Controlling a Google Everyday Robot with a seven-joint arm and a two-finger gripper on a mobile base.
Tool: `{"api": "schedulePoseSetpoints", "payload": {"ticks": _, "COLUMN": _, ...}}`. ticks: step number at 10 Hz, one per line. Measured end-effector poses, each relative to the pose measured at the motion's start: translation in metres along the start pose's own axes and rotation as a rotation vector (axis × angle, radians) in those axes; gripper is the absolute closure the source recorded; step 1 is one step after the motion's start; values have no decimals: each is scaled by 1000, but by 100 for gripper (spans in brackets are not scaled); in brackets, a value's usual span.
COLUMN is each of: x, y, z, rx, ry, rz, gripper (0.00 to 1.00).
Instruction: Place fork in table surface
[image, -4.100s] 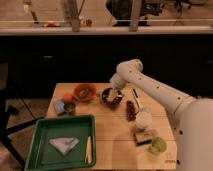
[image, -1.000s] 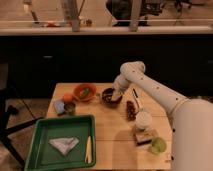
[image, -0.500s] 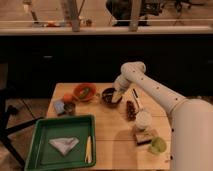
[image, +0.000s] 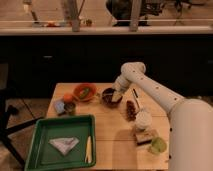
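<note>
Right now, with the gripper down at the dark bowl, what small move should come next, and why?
Probably closing the fingers: the gripper sits at the rim of the dark maroon bowl, its fingers still open. Bare table surface lies just in front of the bowl for the set-down.

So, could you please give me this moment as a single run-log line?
gripper: at dark maroon bowl | fork: not seen lying on table surface | green tray: holds pale yellow utensil
</note>
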Motion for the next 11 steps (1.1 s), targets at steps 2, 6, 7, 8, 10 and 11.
{"api": "schedulePoseSetpoints", "payload": {"ticks": 2, "x": 0, "y": 0, "z": 2, "rx": -5, "ry": -1, "rz": 0, "gripper": 50}}
{"api": "schedulePoseSetpoints", "payload": {"ticks": 6, "x": 2, "y": 0, "z": 5, "rx": -15, "ry": -3, "rz": 3, "gripper": 50}}
{"api": "schedulePoseSetpoints", "payload": {"ticks": 7, "x": 2, "y": -1, "z": 7, "rx": -18, "ry": -4, "rz": 4, "gripper": 50}}
{"api": "schedulePoseSetpoints", "payload": {"ticks": 8, "x": 3, "y": -1, "z": 9, "rx": -22, "ry": -4, "rz": 4, "gripper": 50}}
{"api": "schedulePoseSetpoints", "payload": {"ticks": 10, "x": 3, "y": -2, "z": 12, "rx": -29, "ry": -4, "rz": 3, "gripper": 44}}
{"api": "schedulePoseSetpoints", "payload": {"ticks": 11, "x": 2, "y": -3, "z": 13, "rx": -31, "ry": -3, "rz": 1, "gripper": 42}}
